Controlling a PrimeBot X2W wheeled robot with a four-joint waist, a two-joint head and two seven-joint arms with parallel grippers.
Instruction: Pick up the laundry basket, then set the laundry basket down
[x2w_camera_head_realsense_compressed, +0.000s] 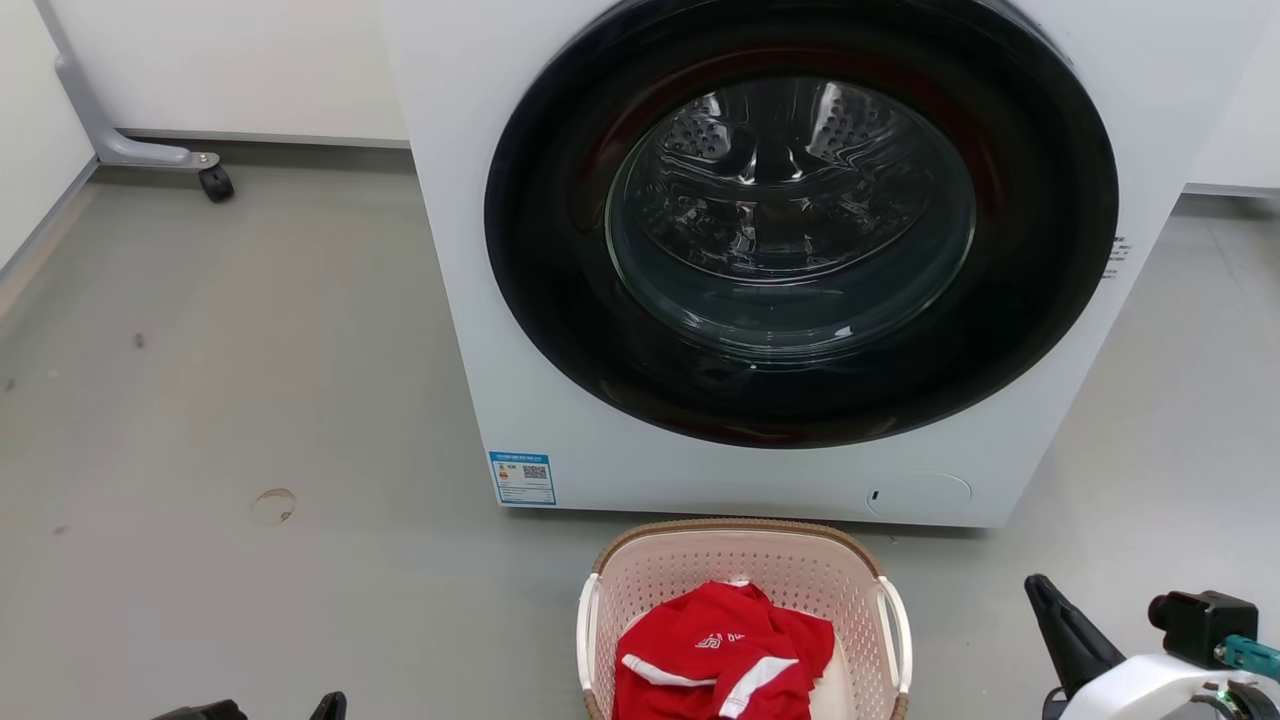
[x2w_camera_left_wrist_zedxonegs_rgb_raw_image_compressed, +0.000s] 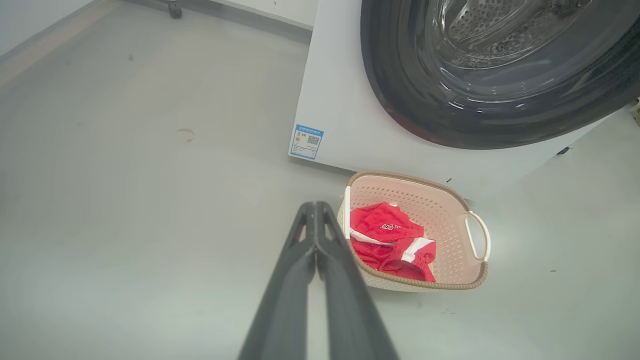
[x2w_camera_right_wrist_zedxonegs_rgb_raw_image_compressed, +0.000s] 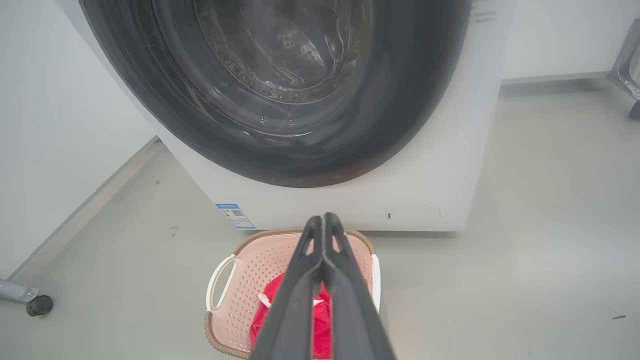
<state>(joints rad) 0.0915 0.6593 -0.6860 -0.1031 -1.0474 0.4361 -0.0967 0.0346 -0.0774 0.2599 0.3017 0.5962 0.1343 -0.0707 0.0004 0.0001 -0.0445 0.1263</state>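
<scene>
Where the laundry basket (x2w_camera_head_realsense_compressed: 700, 565) sits on the grey floor (x2w_camera_head_realsense_compressed: 250, 380), just in front of the white washing machine (x2w_camera_head_realsense_compressed: 520, 400), we see open floor on both sides. It is widest on our left, out to a castered stand leg (x2w_camera_head_realsense_compressed: 215, 183) by the wall. Our left gripper (x2w_camera_left_wrist_zedxonegs_rgb_raw_image_compressed: 315, 210) and right gripper (x2w_camera_right_wrist_zedxonegs_rgb_raw_image_compressed: 322, 221) flank the pale pink, perforated, brown-rimmed, white-handled basket without touching it, fingers pressed together on nothing; a red garment (x2w_camera_head_realsense_compressed: 720, 640) lies inside.
</scene>
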